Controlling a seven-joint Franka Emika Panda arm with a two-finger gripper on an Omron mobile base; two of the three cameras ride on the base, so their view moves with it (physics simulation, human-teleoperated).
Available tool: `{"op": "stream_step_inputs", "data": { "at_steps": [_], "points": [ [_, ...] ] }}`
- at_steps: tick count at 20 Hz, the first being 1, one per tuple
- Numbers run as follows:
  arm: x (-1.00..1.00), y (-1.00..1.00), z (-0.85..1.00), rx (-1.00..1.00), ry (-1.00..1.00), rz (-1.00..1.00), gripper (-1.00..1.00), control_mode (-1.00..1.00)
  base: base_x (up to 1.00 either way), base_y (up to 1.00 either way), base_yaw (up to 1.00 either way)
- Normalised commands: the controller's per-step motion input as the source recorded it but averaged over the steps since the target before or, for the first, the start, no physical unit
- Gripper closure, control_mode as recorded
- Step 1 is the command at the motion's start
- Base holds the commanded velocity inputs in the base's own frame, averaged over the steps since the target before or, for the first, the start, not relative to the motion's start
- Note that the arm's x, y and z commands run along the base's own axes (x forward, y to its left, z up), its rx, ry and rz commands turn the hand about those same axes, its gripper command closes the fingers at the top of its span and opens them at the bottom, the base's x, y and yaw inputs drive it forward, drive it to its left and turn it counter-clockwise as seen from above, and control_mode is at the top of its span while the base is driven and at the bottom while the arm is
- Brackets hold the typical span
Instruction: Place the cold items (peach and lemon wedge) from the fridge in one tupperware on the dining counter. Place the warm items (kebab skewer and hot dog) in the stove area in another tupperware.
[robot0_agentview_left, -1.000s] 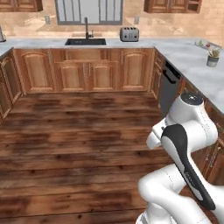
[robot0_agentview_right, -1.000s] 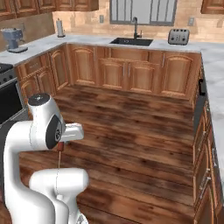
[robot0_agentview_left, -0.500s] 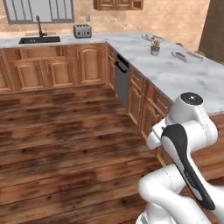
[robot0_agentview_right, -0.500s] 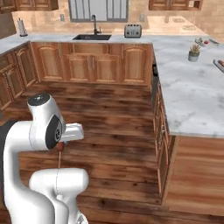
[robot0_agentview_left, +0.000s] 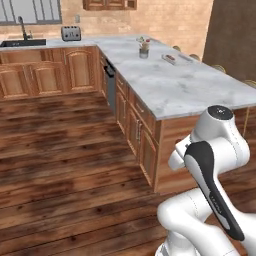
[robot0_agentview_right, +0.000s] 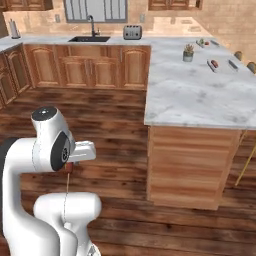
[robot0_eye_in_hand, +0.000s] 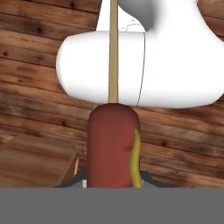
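My gripper (robot0_agentview_right: 69, 166) hangs tucked under the arm's upper joint, low over the wooden floor, shut on the kebab skewer (robot0_eye_in_hand: 113, 144). The kebab skewer is red-brown with a yellow stripe, and a thin wooden stick (robot0_eye_in_hand: 113, 48) runs out of its end. The kebab hides the fingertips in the hand view. On the far part of the marble dining counter (robot0_agentview_right: 195, 95) lie two flat tupperware containers, one (robot0_agentview_right: 213, 64) with something red in it and another (robot0_agentview_right: 233, 64) beside it. They also appear in the left base view as a tupperware (robot0_agentview_left: 170, 59) and a second one (robot0_agentview_left: 185, 57).
A small potted plant (robot0_agentview_right: 188, 52) stands on the counter near the containers. The sink (robot0_agentview_right: 90, 38) and a toaster (robot0_agentview_right: 132, 33) sit on the back counter. Wooden cabinets (robot0_agentview_left: 137, 132) form the counter's side, close ahead of the base. Open wooden floor (robot0_agentview_left: 60, 150) lies to the left.
The whole picture has shifted: the base has turned from the sink wall toward the dining counter, which now stands close. The arm keeps its folded pose with the kebab skewer still gripped.
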Motion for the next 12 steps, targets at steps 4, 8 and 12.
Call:
{"op": "stream_step_inputs", "data": {
  "at_steps": [4, 8, 12],
  "points": [
    [0.00, 0.00, 0.00, 0.00, 0.00, 0.00, 1.00, 1.00, -0.03, -1.00, 0.00],
    [0.00, 0.00, 0.00, 0.00, 0.00, 0.00, 1.00, 1.00, 0.00, -1.00, 0.00],
    [0.00, 0.00, 0.00, 0.00, 0.00, 0.00, 1.00, 1.00, 0.00, -1.00, 0.03]
  ]
}}
